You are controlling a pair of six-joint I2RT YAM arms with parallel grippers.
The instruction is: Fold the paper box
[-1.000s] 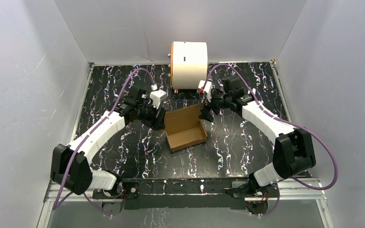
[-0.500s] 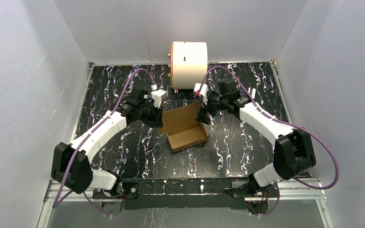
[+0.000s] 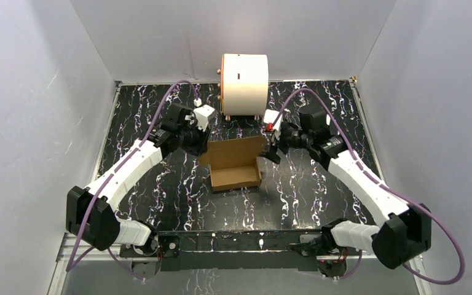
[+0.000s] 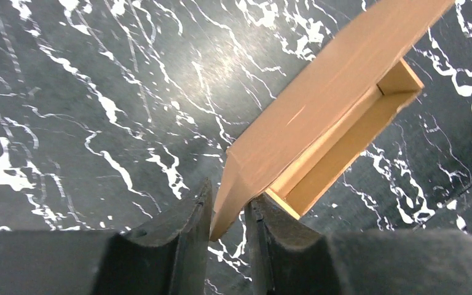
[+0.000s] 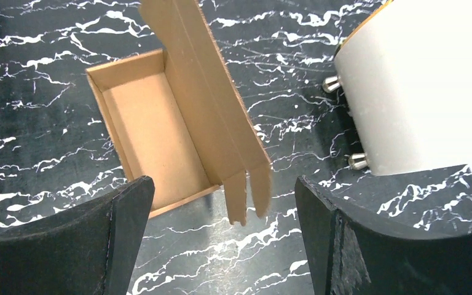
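The black marbled table carries everything. The white cylinder with the orange rim stands beyond both pairs of fingers, nearer the right pair. The right wrist view shows two metal studs on it. The paper box sits between the two grippers, its tray open and its lid raised. Only the left wrist view shows the left gripper slightly open around the lid's corner. Only the right wrist view shows the right gripper spread wide, with the lid's end flap hanging between its fingers and touching neither. From overhead, the wrists hide these details.
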